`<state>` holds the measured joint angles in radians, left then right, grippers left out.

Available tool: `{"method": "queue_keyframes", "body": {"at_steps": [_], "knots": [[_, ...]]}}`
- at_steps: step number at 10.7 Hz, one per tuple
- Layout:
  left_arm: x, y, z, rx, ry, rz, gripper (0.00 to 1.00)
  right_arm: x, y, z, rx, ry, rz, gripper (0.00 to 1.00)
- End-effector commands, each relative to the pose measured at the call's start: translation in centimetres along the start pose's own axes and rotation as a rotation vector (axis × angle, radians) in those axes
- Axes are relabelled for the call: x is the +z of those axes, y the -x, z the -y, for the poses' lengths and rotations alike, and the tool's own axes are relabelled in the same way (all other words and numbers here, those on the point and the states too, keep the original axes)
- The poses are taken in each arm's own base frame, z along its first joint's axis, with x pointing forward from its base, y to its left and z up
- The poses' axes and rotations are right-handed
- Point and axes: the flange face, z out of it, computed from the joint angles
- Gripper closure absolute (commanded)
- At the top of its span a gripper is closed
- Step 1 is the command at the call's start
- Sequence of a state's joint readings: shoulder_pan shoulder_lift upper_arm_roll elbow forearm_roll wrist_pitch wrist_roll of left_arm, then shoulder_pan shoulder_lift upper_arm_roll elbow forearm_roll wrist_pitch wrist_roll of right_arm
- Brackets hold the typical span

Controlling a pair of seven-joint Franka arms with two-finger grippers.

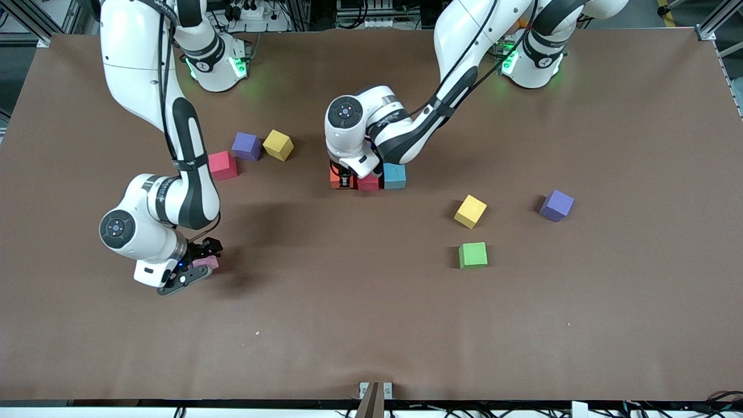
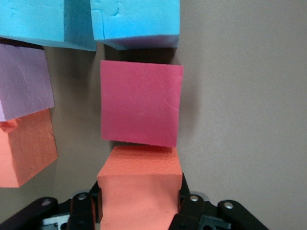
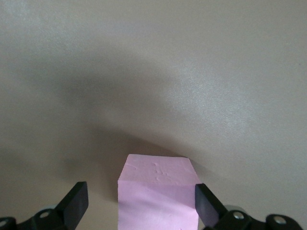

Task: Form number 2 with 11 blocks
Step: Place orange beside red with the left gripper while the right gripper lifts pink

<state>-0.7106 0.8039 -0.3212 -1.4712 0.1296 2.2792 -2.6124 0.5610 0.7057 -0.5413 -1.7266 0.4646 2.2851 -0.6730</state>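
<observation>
Two arms building a figure 2 from blocks on the tabletop (image 1: 371, 325). The left gripper (image 1: 346, 181) is low at the cluster near the tabletop's middle, jaws clenched on an orange block (image 2: 140, 189); its wrist view shows that block just beside a red block (image 2: 140, 104), with two blue blocks (image 2: 135, 21), a purple one (image 2: 24, 79) and a second orange one (image 2: 26, 146) close by. The right gripper (image 1: 194, 269) is low near the right arm's end, jaws released and straddling a pink block (image 3: 158, 191) without gripping it. A green block (image 1: 473, 255) and a yellow block (image 1: 470, 211) lie loose toward the left arm's end; another red, purple and yellow trio lies toward the right arm's end. Risks, as judged: on release the orange block may nudge the red one and skew the row; the pink block may twist if the jaws close off-centre.
</observation>
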Motion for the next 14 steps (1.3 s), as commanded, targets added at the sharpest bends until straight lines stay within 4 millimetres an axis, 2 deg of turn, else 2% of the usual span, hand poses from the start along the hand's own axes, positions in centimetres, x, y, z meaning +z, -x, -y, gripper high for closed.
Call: {"method": "queue_keyframes", "body": {"at_steps": [1,5,14], "knots": [[0.5,-0.3,0.6,-0.012,-0.001,-0.015,0.53,-0.7,0.0,0.1,0.006,-0.028,-0.019,0.0],[1.9,-1.3,0.4,0.011,0.009,-0.053,0.53,-1.0,-0.1,-0.1,-0.005,-0.02,-0.021,0.0],[1.7,-2.1,-0.7,0.027,0.012,-0.061,0.48,-2.1,-0.1,-0.4,-0.001,-0.029,-0.027,0.0]]}}
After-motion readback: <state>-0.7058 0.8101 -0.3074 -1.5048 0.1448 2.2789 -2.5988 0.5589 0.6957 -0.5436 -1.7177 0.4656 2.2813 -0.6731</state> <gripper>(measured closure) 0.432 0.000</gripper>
